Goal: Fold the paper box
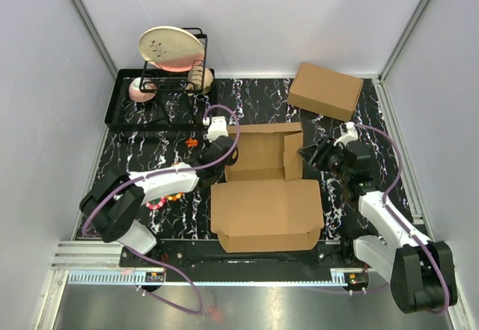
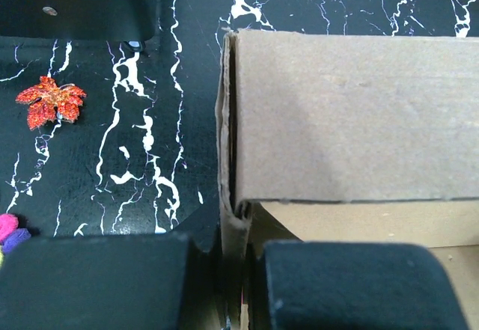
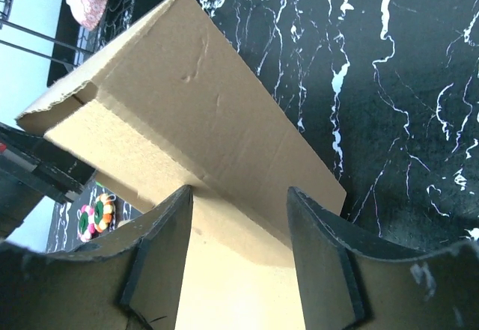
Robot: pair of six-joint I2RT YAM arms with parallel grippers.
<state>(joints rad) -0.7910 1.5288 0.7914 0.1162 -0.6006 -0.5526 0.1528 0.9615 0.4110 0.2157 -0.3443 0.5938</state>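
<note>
The paper box (image 1: 266, 195) lies in the middle of the table, its wide lid panel flat at the near side and its tray part (image 1: 258, 154) beyond, with walls partly raised. My left gripper (image 1: 223, 150) is shut on the tray's upright left wall (image 2: 233, 218); the cardboard edge runs between the two fingers. My right gripper (image 1: 310, 156) is open at the tray's right side. Its fingers (image 3: 161, 255) are just outside the right flap (image 3: 224, 135), which leans inward over the tray.
A second, made-up brown box (image 1: 325, 90) sits at the back right. A black dish rack (image 1: 161, 90) with a plate (image 1: 171, 48) and a pink bowl (image 1: 142, 90) stands at the back left. A red leaf (image 2: 51, 99) and a colourful ring (image 1: 166, 197) lie to the left.
</note>
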